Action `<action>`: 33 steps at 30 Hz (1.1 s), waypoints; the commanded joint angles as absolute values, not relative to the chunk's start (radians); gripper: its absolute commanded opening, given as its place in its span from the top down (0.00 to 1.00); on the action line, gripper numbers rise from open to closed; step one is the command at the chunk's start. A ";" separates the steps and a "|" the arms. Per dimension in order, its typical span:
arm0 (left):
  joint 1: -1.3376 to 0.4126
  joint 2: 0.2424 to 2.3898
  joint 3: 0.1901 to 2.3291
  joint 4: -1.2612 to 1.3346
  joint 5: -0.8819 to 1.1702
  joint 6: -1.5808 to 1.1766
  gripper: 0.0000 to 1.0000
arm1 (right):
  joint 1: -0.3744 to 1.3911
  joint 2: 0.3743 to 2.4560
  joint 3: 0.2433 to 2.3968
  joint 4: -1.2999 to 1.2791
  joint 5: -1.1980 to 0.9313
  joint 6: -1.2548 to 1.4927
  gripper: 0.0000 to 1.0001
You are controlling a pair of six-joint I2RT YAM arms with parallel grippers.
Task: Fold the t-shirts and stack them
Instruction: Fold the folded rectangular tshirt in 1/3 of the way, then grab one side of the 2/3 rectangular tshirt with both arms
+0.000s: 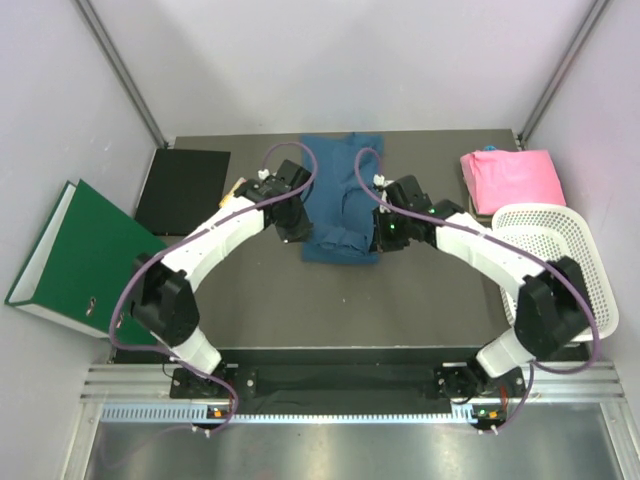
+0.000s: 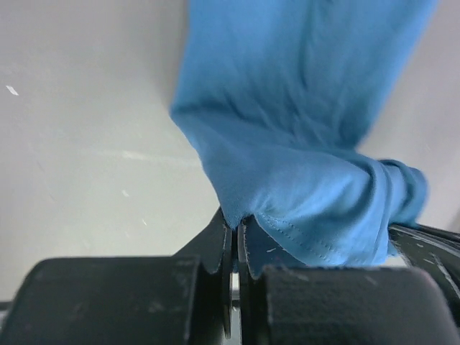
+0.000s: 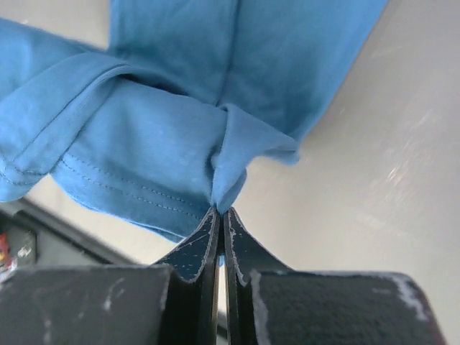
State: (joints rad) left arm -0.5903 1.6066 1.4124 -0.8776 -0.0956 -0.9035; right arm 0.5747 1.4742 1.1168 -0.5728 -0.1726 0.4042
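The teal-blue t-shirt (image 1: 340, 190) lies centred on the table (image 1: 250, 300), long axis near to far, its near corners hidden from above. The white mesh basket (image 1: 590, 290) sits at right, with the folded pink t-shirt (image 1: 510, 180) just behind it, outside. The left gripper (image 2: 233, 223) and right gripper (image 3: 219, 212) each clamp a near blue corner.

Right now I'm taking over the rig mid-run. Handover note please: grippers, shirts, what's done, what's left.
Left gripper: shut on the near left corner of the blue shirt.
Right gripper: shut on its near right corner.
Blue shirt: far middle of the table, narrowed to a long strip, near end bunched between the arms.
Pink shirt: far right, a compact flat bundle just behind the white basket, neither arm on it.
Done: blue looks folded lengthwise; pink looks already folded.
Left: fold blue's near end over, then stack the two.
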 commanded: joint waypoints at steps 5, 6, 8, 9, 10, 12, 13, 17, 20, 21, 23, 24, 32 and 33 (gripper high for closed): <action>-0.453 1.811 1.638 -0.862 -0.041 -0.724 1.00 | 0.517 1.698 1.369 -0.552 -0.083 0.292 1.00; -0.445 1.837 1.667 -0.864 -0.031 -0.697 1.00 | 0.503 1.719 1.391 -0.551 -0.081 0.291 1.00; -0.426 1.937 1.770 -0.880 -0.005 -0.670 1.00 | 0.483 1.784 1.457 -0.555 -0.080 0.291 1.00; -0.422 1.974 1.852 -0.903 0.030 -0.649 1.00 | 0.479 1.805 1.480 -0.558 -0.075 0.294 1.00; -0.417 2.008 1.891 -0.916 0.038 -0.640 1.00 | 0.473 1.850 1.524 -0.561 -0.071 0.299 1.00; -0.407 2.107 2.009 -0.951 0.072 -0.615 0.97 | 0.453 1.897 1.572 -0.584 -0.061 0.308 0.99; -0.402 2.164 2.043 -0.957 0.086 -0.606 0.79 | 0.445 1.949 1.622 -0.592 -0.060 0.325 0.97; -0.373 2.226 2.160 -1.023 0.060 -0.606 0.18 | 0.411 2.026 1.694 -0.571 -0.054 0.362 0.58; -0.350 2.159 2.082 -0.986 0.048 -0.612 0.09 | 0.410 1.939 1.600 -0.419 -0.008 0.387 0.12; -0.342 2.132 2.009 -0.968 0.043 -0.614 0.09 | 0.410 1.884 1.576 -0.394 -0.005 0.391 0.04; -0.337 2.053 1.930 -0.922 0.044 -0.615 0.08 | 0.408 1.843 1.525 -0.380 0.043 0.400 0.00; -0.336 2.028 1.855 -0.910 0.052 -0.617 0.07 | 0.405 1.813 1.502 -0.388 0.043 0.402 0.00; -0.341 1.849 1.493 -0.759 0.159 -0.660 0.12 | 0.388 1.706 1.287 -0.413 -0.089 0.472 0.06; -0.341 1.845 1.474 -0.740 0.169 -0.664 0.14 | 0.387 1.689 1.244 -0.407 -0.100 0.485 0.07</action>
State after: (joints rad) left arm -0.3332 1.9175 1.5742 -0.8589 0.1047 -0.6357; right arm 0.4000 1.7531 1.3506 -0.4397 -0.0319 0.4252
